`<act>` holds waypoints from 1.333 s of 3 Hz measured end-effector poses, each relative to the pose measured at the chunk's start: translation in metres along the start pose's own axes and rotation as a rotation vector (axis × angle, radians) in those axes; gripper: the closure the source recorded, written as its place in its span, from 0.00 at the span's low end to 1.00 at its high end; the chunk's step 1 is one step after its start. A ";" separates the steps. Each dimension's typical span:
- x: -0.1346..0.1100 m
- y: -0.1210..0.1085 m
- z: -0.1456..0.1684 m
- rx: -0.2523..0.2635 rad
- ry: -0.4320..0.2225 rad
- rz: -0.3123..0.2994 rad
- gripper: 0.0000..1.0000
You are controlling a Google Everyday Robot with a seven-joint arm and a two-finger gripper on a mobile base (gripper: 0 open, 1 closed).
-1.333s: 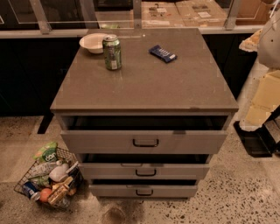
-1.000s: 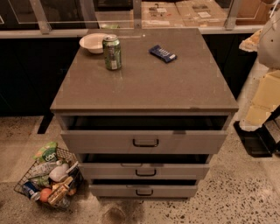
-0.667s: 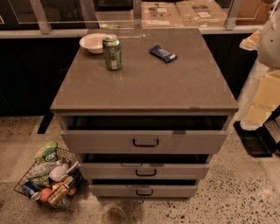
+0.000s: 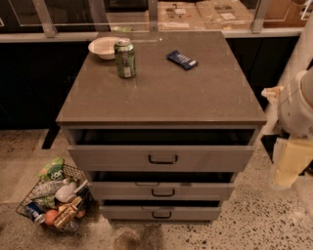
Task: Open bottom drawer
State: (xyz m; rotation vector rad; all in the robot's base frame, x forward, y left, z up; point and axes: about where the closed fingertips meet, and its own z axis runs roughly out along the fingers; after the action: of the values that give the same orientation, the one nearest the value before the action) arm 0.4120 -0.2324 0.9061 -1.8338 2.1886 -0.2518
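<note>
A grey cabinet (image 4: pixel 161 93) has three drawers, all pulled out a little with dark gaps above each front. The bottom drawer (image 4: pixel 161 213) is the narrowest grey front, lowest near the floor, with a small dark bar handle (image 4: pixel 161 215) at its centre. The middle drawer (image 4: pixel 161 191) and the top drawer (image 4: pixel 161 158) sit above it. My arm (image 4: pixel 296 107) is white and stands at the right edge of the camera view, beside the cabinet. My gripper (image 4: pixel 288 163) hangs there, well right of and above the bottom drawer's handle, touching nothing.
On the cabinet top stand a white bowl (image 4: pixel 103 47), a green can (image 4: pixel 125 58) and a dark blue snack packet (image 4: pixel 181 59). A wire basket (image 4: pixel 54 199) of groceries sits on the speckled floor at the cabinet's lower left. A counter with a glass barrier (image 4: pixel 156 14) runs behind.
</note>
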 end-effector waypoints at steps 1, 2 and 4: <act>0.013 0.042 0.037 0.012 -0.031 0.035 0.00; 0.010 0.089 0.079 -0.031 -0.110 0.091 0.00; 0.006 0.099 0.086 -0.049 -0.136 0.116 0.00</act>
State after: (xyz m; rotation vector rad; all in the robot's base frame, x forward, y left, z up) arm 0.3453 -0.2162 0.7941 -1.6876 2.2141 -0.0486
